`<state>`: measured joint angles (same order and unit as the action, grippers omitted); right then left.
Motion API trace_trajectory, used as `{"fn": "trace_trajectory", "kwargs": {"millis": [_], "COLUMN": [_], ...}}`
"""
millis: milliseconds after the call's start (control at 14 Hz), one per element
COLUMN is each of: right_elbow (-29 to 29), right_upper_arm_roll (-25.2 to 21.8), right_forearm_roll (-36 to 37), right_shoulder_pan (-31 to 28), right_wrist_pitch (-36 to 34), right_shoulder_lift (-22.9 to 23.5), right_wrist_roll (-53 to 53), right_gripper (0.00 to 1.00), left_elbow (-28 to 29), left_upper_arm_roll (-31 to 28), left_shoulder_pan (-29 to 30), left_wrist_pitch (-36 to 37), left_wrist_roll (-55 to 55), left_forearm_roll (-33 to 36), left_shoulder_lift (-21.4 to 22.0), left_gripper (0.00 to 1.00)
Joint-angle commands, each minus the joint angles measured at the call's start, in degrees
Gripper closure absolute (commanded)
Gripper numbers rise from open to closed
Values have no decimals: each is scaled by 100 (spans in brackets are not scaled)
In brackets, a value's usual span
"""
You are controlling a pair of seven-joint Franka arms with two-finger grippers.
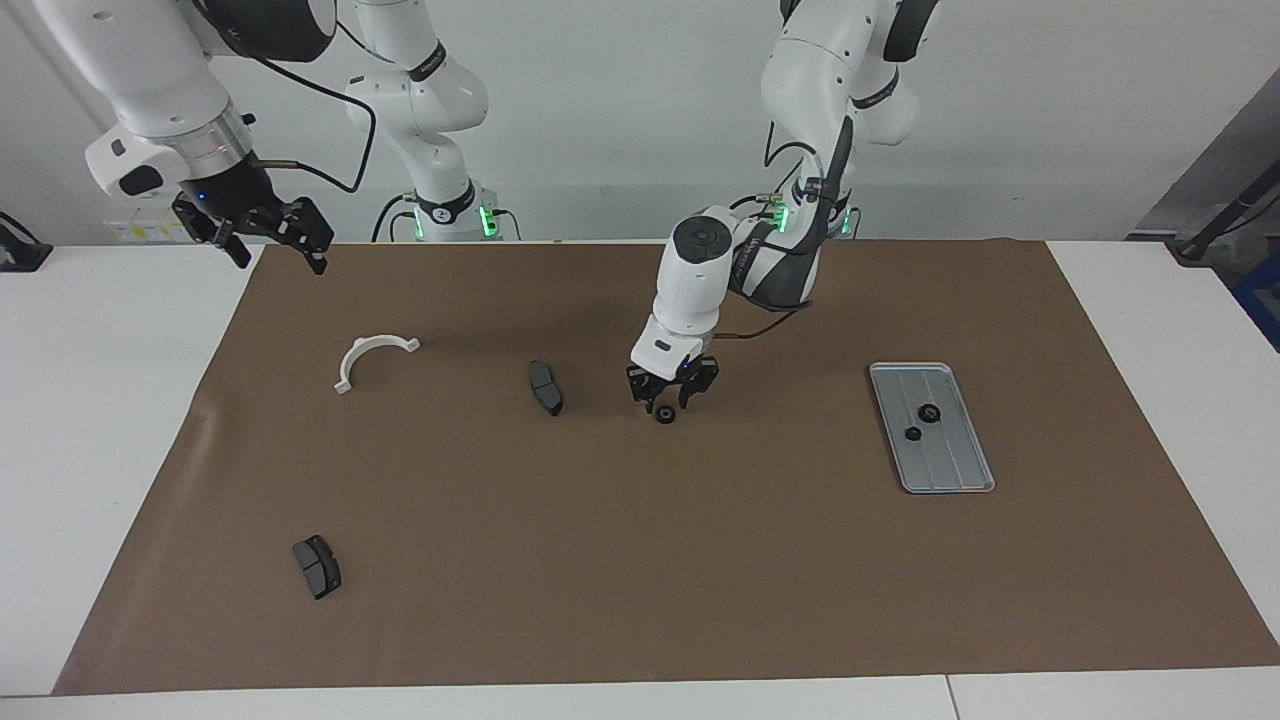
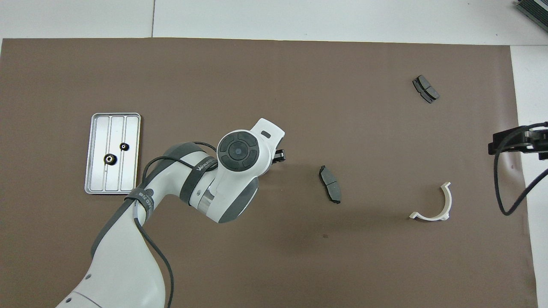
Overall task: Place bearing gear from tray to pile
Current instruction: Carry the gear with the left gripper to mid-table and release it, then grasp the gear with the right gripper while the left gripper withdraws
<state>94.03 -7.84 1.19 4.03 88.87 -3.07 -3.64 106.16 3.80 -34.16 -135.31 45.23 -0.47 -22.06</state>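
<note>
My left gripper [image 1: 668, 398] hangs low over the middle of the brown mat with its fingers spread. A small black gear [image 1: 664, 415] lies on the mat just under it, beside a dark brake pad [image 1: 545, 387] [image 2: 330, 190]. In the overhead view the left hand hides that gear and only a fingertip [image 2: 279, 154] shows. The silver tray [image 1: 950, 465] [image 2: 98, 179] lies toward the left arm's end and holds two black gears [image 1: 929, 412] [image 1: 912, 433] [image 2: 109, 159] [image 2: 124, 146]. My right gripper [image 1: 272, 240] [image 2: 513, 143] waits open, raised over the mat's edge.
A white half-ring bracket [image 1: 370, 357] [image 2: 436, 207] lies toward the right arm's end. A second brake pad [image 1: 317, 566] [image 2: 425, 89] lies farther from the robots than the bracket. The brown mat [image 1: 640, 560] covers most of the white table.
</note>
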Motion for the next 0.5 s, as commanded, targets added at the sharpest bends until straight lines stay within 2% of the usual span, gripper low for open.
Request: {"fn": "trace_trajectory", "kwargs": {"millis": [0, 214, 427], "right_elbow": [176, 599, 556], "right_upper_arm_roll": [211, 1009, 1783], "right_forearm_roll": [-294, -312, -199], "right_shoulder_pan": [-122, -201, -201], "right_wrist_pitch": [268, 1262, 1816], "right_shoulder_lift": [-45, -10, 586], "right_wrist_roll": [75, -293, -1056], "right_gripper": [0, 0, 0], "left_elbow": [-60, -61, -8], "left_upper_arm_roll": [-134, -117, -117], "left_shoulder_pan": [267, 1338, 2262], "left_wrist_pitch": [145, 636, 980], "left_wrist_roll": [39, -915, -2558], "left_forearm_roll": [100, 100, 100], "left_shoulder_lift": [201, 501, 589], "left_gripper": [0, 0, 0]}}
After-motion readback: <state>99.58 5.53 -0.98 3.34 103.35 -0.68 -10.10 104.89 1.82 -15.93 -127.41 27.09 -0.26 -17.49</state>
